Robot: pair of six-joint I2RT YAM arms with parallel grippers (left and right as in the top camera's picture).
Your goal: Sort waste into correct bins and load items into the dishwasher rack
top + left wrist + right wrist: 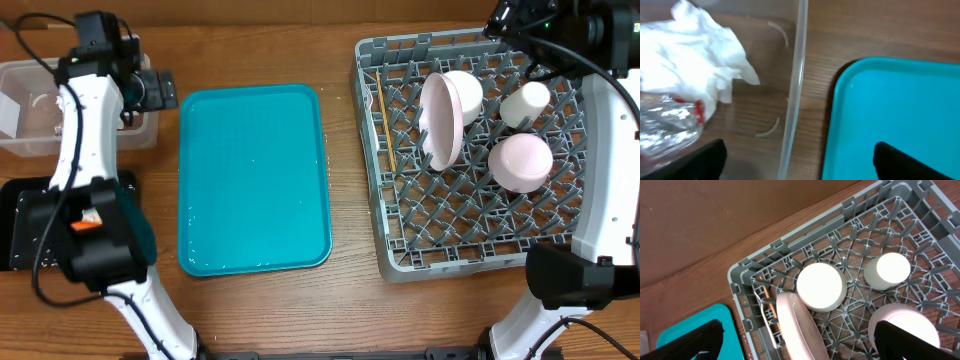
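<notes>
Crumpled napkin (695,50) and red-and-silver wrapper (670,120) lie inside the clear tub (795,75). The left gripper (797,155) hovers at its right wall, released and empty. It should lift straight up, clearing that wall. Plate (440,115), bowls (520,162), cup (527,100) and chopstick (386,130) sit in the dishwasher rack (400,255), with the right gripper (800,340) spread empty above.

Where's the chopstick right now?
Overhead view: the chopstick lies in the rack along its left edge, just left of the upright plate.

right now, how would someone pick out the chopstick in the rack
Find the large grey dishwasher rack beside the teal tray. Along the rack's edge nearest that tray, next to the plate standing on edge, lies the chopstick. It is the only thin wooden stick among rounded white dishes.
</notes>
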